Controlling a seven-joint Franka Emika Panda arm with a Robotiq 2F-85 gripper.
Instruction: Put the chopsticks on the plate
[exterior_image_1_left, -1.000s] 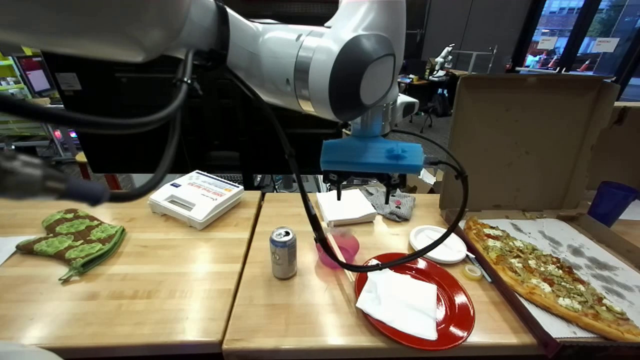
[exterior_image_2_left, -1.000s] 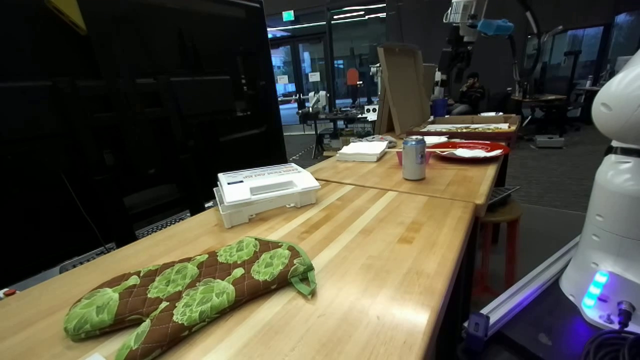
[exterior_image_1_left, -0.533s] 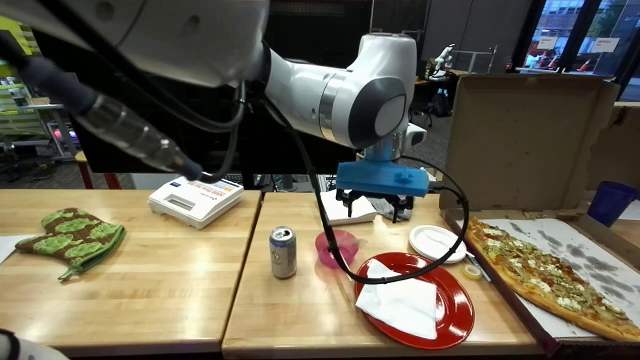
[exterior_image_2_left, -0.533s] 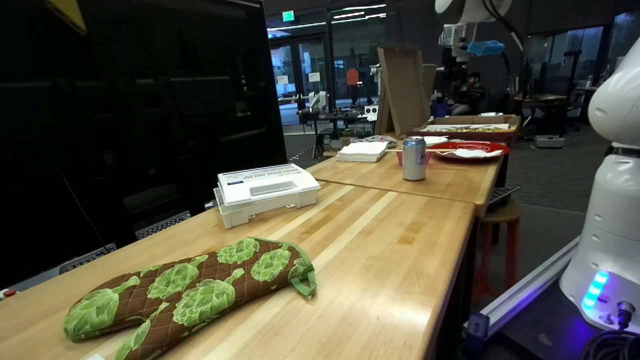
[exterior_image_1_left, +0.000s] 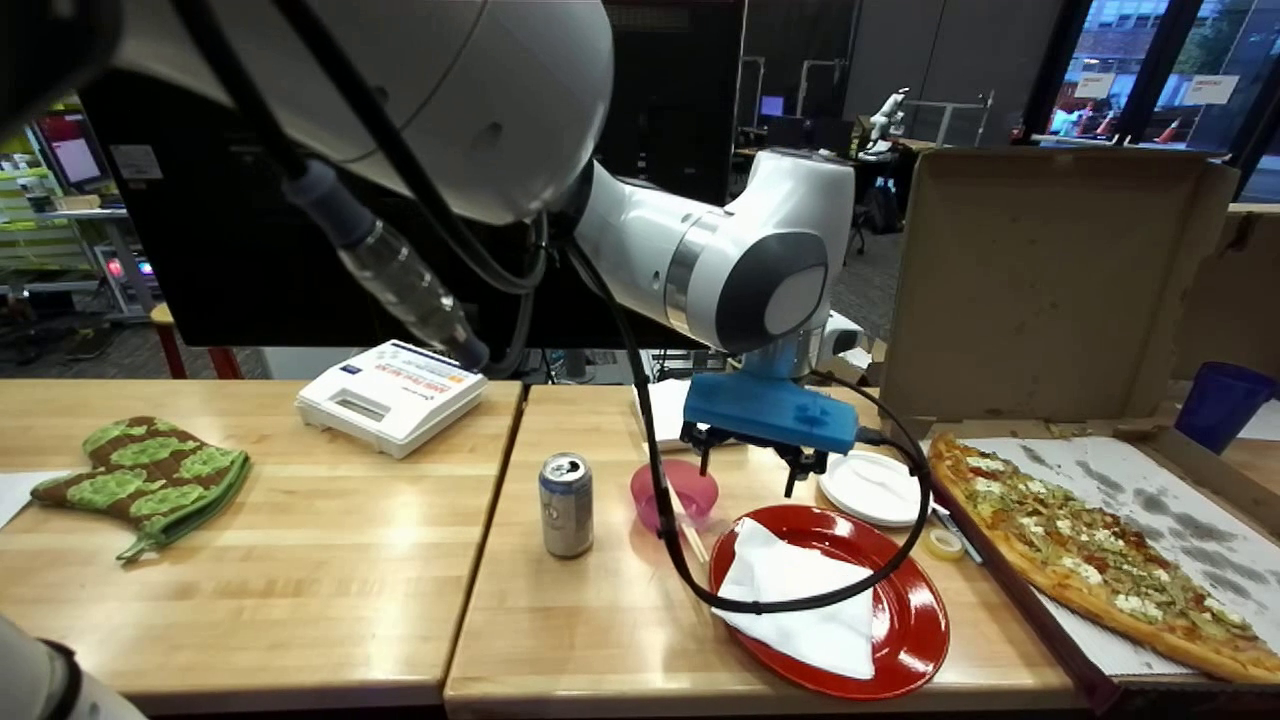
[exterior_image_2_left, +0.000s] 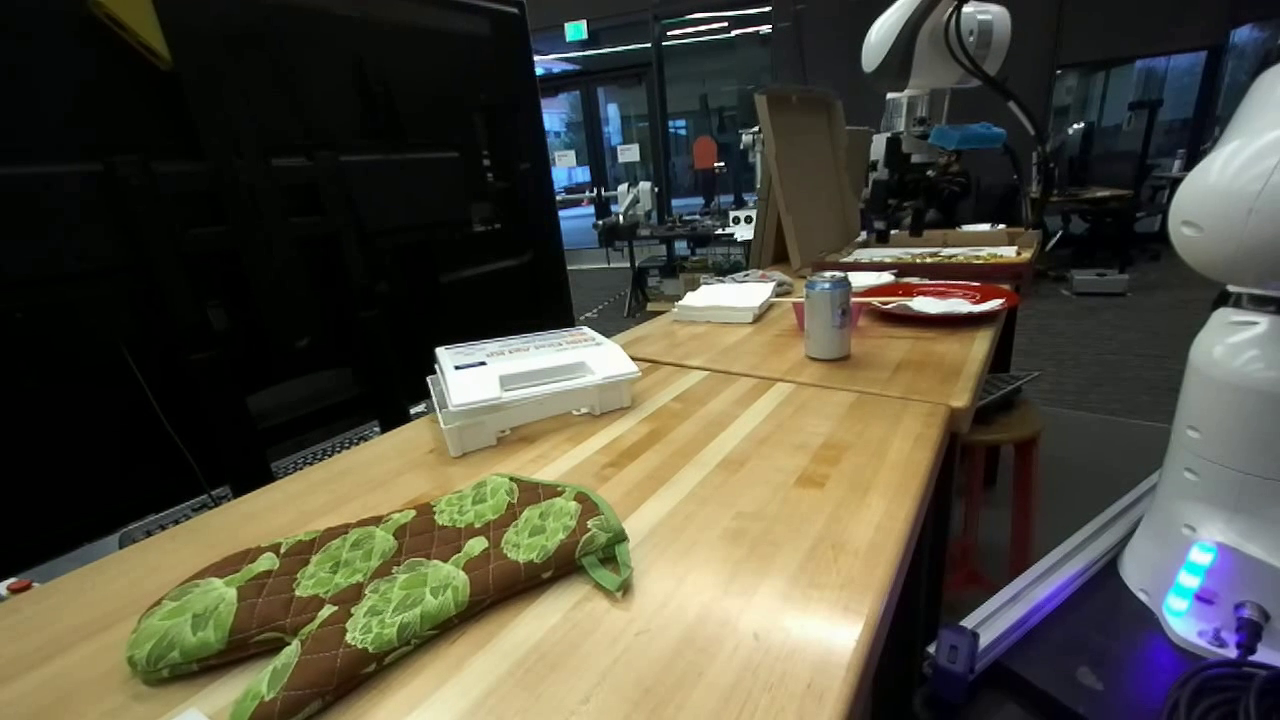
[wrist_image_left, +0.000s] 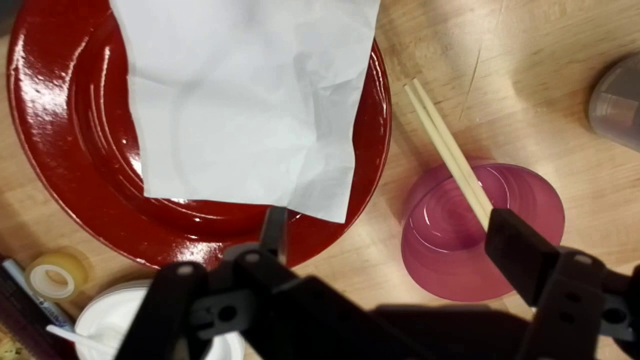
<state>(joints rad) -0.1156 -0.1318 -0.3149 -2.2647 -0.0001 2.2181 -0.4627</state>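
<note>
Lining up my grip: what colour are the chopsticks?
Pale tan; the chopsticks show best in the wrist view.

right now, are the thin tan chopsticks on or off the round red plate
Off: the wrist view shows wooden table between the chopsticks and the plate.

A brown oven mitt (exterior_image_2_left: 400, 575) with green artichokes lies flat on a wooden table (exterior_image_2_left: 720, 600), near a white first-aid case (exterior_image_2_left: 535, 382); on the adjoining table (exterior_image_1_left: 600, 640), a silver soda can (exterior_image_1_left: 567, 510) stands upright, near a translucent pink bowl (wrist_image_left: 465, 275); a stack of white napkins (exterior_image_2_left: 725, 302) sits beside a grey cloth (exterior_image_2_left: 765, 282); a roll of tape (wrist_image_left: 70, 267) lies just beside a pen (wrist_image_left: 47, 305), near a white dish (exterior_image_1_left: 870, 490); pizza (exterior_image_1_left: 1085, 550) lies in an open cardboard box (exterior_image_1_left: 1050, 290), a blue cup (exterior_image_1_left: 1222, 408) near it; a red-legged stool (exterior_image_2_left: 1005, 428) stands near the tables.
</note>
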